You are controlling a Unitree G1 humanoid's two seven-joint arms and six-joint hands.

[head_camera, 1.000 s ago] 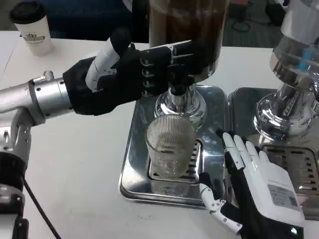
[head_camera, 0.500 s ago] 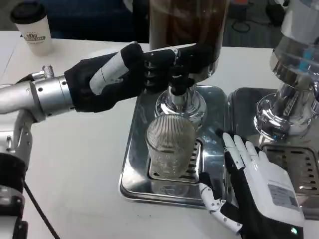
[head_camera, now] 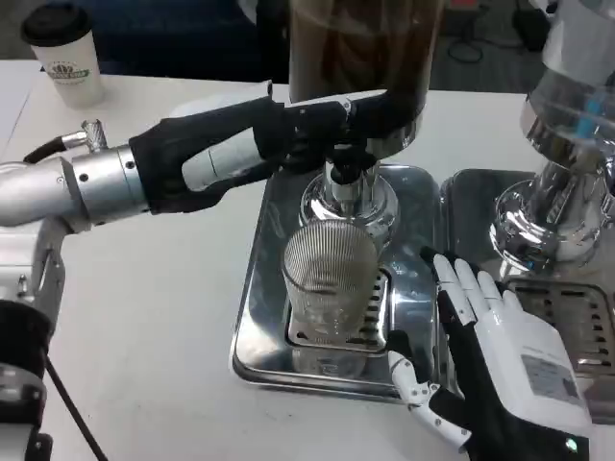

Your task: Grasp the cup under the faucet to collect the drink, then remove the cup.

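A clear ribbed glass cup [head_camera: 329, 279] stands upright on the grate of the steel drip tray [head_camera: 264, 317], right under the faucet [head_camera: 343, 173] of the dark drink dispenser [head_camera: 360, 58]. My left hand [head_camera: 279, 139] reaches across from the left, and its fingers lie at the faucet lever above the cup. Whether they grip the lever is hidden. My right hand [head_camera: 490, 351] rests open on the tray's right edge, just right of the cup and not touching it. No liquid is visible in the cup.
A second dispenser [head_camera: 567, 144] with its own tray [head_camera: 577, 317] stands at the right. A white paper cup with a black lid [head_camera: 65, 58] sits at the far left back. White table surface lies left of the tray.
My left hand has turned mainly in place, its fingers staying at the faucet lever. The cup and my right hand have barely moved.
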